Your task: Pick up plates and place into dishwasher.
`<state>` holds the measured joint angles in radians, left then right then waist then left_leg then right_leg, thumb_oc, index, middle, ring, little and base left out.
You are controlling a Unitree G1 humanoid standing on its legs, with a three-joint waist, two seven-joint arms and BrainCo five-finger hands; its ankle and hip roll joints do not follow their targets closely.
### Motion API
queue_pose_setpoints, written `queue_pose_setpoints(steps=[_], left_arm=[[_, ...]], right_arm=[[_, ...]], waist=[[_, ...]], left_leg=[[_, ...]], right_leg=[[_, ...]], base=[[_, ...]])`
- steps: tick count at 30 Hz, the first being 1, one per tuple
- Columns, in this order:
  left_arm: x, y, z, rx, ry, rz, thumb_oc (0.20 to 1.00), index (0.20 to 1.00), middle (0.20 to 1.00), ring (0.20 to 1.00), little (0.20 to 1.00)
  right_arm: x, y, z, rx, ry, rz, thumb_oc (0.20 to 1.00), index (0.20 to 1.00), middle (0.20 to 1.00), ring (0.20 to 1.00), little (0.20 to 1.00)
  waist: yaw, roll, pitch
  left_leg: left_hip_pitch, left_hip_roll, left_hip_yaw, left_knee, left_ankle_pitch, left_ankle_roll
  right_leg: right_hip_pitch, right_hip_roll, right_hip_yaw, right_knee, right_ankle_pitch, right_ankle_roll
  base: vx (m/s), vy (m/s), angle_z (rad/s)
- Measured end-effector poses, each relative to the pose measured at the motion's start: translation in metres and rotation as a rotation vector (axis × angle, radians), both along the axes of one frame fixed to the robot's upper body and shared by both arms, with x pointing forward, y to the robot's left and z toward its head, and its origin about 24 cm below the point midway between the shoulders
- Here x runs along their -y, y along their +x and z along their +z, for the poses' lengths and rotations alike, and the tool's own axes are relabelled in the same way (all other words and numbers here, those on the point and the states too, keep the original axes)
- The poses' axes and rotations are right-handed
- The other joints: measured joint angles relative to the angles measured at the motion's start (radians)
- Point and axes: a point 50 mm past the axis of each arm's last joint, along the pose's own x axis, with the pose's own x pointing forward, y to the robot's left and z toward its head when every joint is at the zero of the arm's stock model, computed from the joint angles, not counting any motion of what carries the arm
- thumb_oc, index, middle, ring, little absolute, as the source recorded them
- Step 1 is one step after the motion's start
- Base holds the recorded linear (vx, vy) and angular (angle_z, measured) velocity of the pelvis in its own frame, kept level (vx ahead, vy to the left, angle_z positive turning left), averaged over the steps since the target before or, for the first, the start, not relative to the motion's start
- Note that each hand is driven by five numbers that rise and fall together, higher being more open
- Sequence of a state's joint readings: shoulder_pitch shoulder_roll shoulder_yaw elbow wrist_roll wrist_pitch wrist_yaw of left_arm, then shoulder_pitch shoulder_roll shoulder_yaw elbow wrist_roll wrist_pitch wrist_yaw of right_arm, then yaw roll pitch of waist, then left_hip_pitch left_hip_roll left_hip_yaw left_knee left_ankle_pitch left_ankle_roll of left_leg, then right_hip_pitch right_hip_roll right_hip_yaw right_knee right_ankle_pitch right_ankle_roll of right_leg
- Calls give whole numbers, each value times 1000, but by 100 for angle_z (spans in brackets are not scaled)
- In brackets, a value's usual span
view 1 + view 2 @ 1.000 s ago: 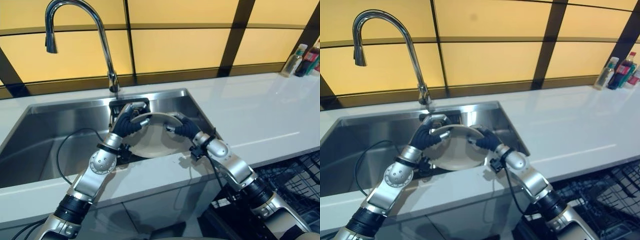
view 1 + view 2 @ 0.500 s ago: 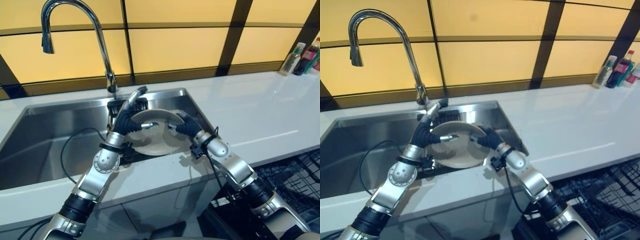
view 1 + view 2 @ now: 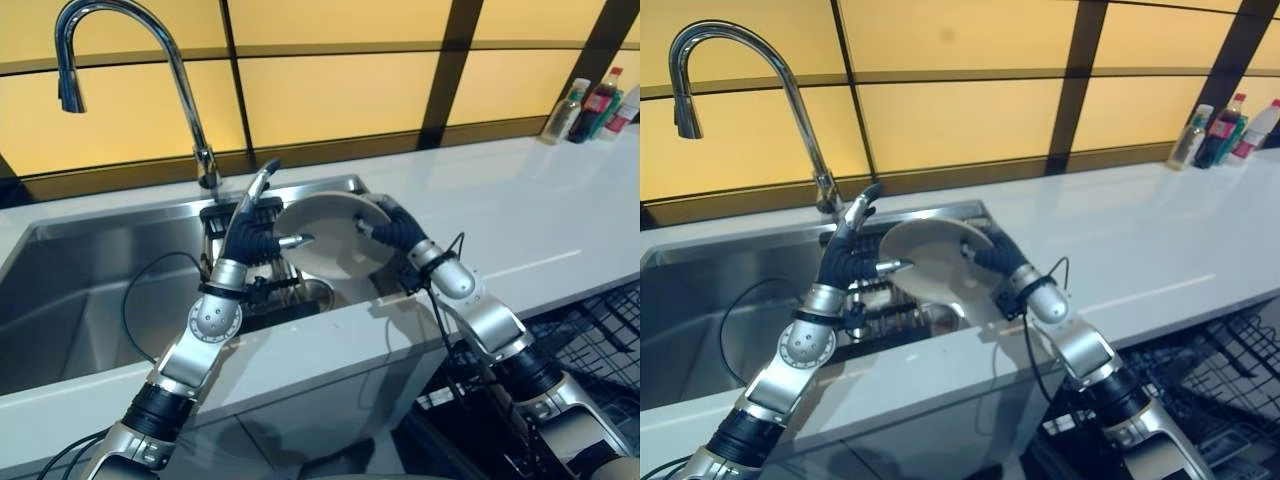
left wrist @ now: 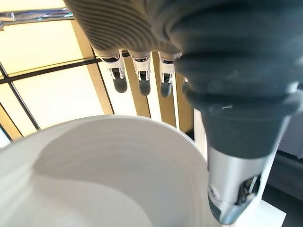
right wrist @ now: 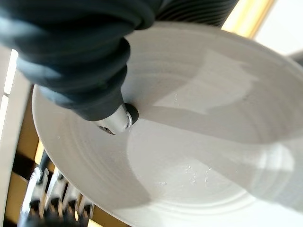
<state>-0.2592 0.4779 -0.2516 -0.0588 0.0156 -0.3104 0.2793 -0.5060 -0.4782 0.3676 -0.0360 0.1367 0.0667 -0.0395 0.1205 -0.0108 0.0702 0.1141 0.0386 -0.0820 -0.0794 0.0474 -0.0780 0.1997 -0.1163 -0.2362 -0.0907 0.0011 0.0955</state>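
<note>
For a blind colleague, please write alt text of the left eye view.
The right hand pinches a white plate by its rim, tilted above the steel sink. The left hand is beside the plate with straight fingers. A tall faucet stands behind, and bottles stand on the white counter.

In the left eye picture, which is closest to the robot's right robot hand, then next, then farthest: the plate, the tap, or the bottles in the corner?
1. The plate: the right robot hand holds its right edge, over the sink.
2. The tap: to the left, behind the sink.
3. The bottles: far right corner of the counter, by the wall.
</note>
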Motion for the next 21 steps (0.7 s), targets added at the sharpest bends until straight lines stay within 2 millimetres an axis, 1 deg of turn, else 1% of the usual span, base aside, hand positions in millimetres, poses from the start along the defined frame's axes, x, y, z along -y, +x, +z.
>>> queue_pose_setpoints(steps=[4, 6, 8, 9, 12, 13, 16, 18, 20, 21], left_arm=[[-7, 1, 3, 5, -47, 27, 1000, 1000, 1000, 1000, 1000], [-17, 2, 6, 8, -92, 57, 1000, 1000, 1000, 1000, 1000], [-31, 0, 5, -2, -133, 103, 1000, 1000, 1000, 1000, 1000], [-35, -1, 4, -9, -150, 113, 1000, 1000, 1000, 1000, 1000], [-42, -3, 1, -20, -154, 138, 1000, 1000, 1000, 1000, 1000], [-46, -4, -1, -27, -157, 153, 1000, 1000, 1000, 1000, 1000], [-51, -5, -3, -45, -158, 169, 1000, 1000, 1000, 1000, 1000], [-56, -6, -5, -56, -159, 190, 1000, 1000, 1000, 1000, 1000], [-58, -7, -7, -71, -156, 200, 1000, 1000, 1000, 1000, 1000], [-60, -7, -9, -79, -156, 210, 1000, 1000, 1000, 1000, 1000]], right_arm=[[34, 4, 26, 157, 46, -203, 200, 200, 200, 200, 200], [52, 3, 37, 228, 56, -288, 200, 200, 200, 200, 200], [69, 0, 46, 286, 86, -363, 200, 200, 200, 200, 200], [79, -3, 49, 311, 94, -402, 200, 200, 200, 200, 200], [104, -12, 47, 342, 69, -502, 200, 200, 200, 200, 200], [109, -15, 44, 344, 61, -523, 200, 200, 200, 200, 200], [122, -22, 36, 343, 45, -577, 200, 200, 200, 200, 200], [128, -26, 30, 341, 19, -618, 200, 200, 200, 200, 200], [134, -30, 25, 339, -11, -653, 200, 200, 200, 200, 200], [135, -31, 22, 338, -21, -665, 200, 200, 200, 200, 200]], waist=[[0, 1, 0], [-6, 1, -1], [-26, 2, 0], [-27, 2, 0], [-40, 3, 0], [-53, 4, -1], [-82, 8, -3], [-82, 17, -9], [-106, 25, -15], [-112, 28, -16]], left_leg=[[0, 1, 7, -5, 0, 0], [-2, 2, 25, -6, 1, 1], [-2, 2, 28, -6, 1, 1], [-2, 2, 30, -7, 0, 1], [-1, 4, 51, -7, 0, 2], [-2, 4, 55, -7, 0, 2], [-2, 7, 71, -7, -1, 2], [-2, 11, 96, -8, -6, 2], [-2, 11, 113, -8, -11, 3], [-1, 11, 116, -8, -12, 4]], right_leg=[[-6, 0, 7, 0, 0, 0], [-11, 0, 14, 0, 0, 0], [-13, 0, 15, 0, 0, 0], [-14, 0, 18, 0, 0, 0], [-20, 1, 30, 0, 0, 0], [-23, 1, 34, 0, 1, -1], [-38, 5, 67, 0, 4, -3], [-54, 9, 100, 0, 10, -4], [-65, 9, 122, 0, 17, -4], [-65, 8, 125, 0, 17, -4]], base=[[-2, -21, -5], [10, -47, -9], [15, -53, -3], [23, -65, -5], [24, -75, -9], [-4, -76, -14], [13, -70, -21], [35, -58, -40], [44, -54, -32], [81, -50, -26]])
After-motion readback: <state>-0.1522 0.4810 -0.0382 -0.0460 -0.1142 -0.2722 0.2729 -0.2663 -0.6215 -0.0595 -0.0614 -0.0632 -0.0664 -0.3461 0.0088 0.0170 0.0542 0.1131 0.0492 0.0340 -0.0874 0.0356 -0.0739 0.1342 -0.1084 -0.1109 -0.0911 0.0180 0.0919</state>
